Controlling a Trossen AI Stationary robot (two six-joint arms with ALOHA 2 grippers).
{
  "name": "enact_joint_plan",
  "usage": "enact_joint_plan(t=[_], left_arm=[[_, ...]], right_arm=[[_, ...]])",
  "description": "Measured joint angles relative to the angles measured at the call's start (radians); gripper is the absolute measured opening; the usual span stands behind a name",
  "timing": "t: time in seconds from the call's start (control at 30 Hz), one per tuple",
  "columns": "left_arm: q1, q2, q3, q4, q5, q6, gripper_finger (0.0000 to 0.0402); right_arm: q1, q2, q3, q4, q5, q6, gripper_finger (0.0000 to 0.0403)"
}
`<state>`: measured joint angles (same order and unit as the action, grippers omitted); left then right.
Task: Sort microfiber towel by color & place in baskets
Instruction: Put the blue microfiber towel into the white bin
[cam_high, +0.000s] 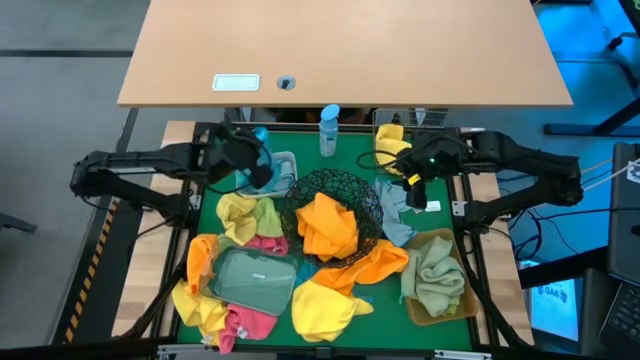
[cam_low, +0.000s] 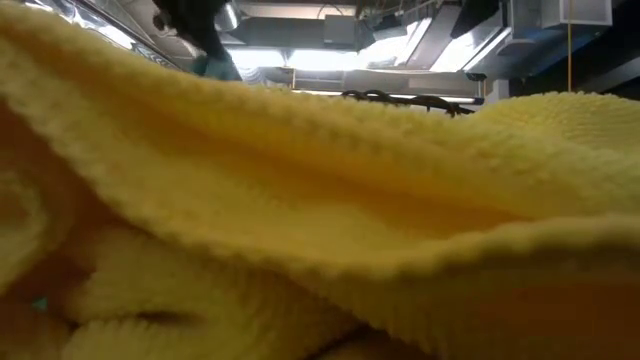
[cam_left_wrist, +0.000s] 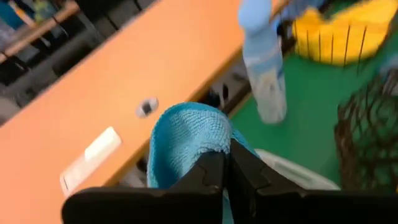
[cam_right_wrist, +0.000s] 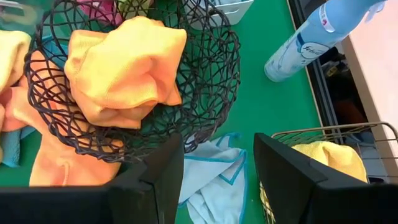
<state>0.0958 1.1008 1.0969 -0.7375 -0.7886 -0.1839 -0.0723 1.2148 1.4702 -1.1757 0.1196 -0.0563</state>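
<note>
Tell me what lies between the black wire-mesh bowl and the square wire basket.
In the right wrist view, a light blue towel lies on the green mat between the black wire-mesh bowl and the square wire basket.

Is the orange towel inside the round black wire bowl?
Yes, the orange towel sits bunched up inside the round black wire bowl.

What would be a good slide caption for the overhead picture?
Left gripper holds a blue towel above the white tub; orange towels fill the black mesh bowl.
</note>
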Motion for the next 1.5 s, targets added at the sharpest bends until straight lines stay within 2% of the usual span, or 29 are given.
enact_joint_plan(t=[0.47, 0.83, 1.1, 1.5], left_arm=[[0.08, 0.214, -0.136, -0.002, 0.207, -0.027, 0.0], [0.115, 0.254, -0.25, -0.001, 0.355, -0.054, 0.0], [0.114, 0.254, -0.303, -0.002, 0.365, -0.053, 0.0008], [0.114, 0.254, -0.296, 0.039, 0.365, -0.095, 0.0086]], right_arm=[[0.0, 0.0, -0.019, -0.001, 0.0, 0.0, 0.0193], [0.0, 0.0, -0.019, -0.001, -0.003, 0.0, 0.0193], [0.0, 0.0, -0.019, -0.001, -0.007, 0.0, 0.0193], [0.0, 0.0, -0.019, -0.002, -0.034, 0.0, 0.0193]])
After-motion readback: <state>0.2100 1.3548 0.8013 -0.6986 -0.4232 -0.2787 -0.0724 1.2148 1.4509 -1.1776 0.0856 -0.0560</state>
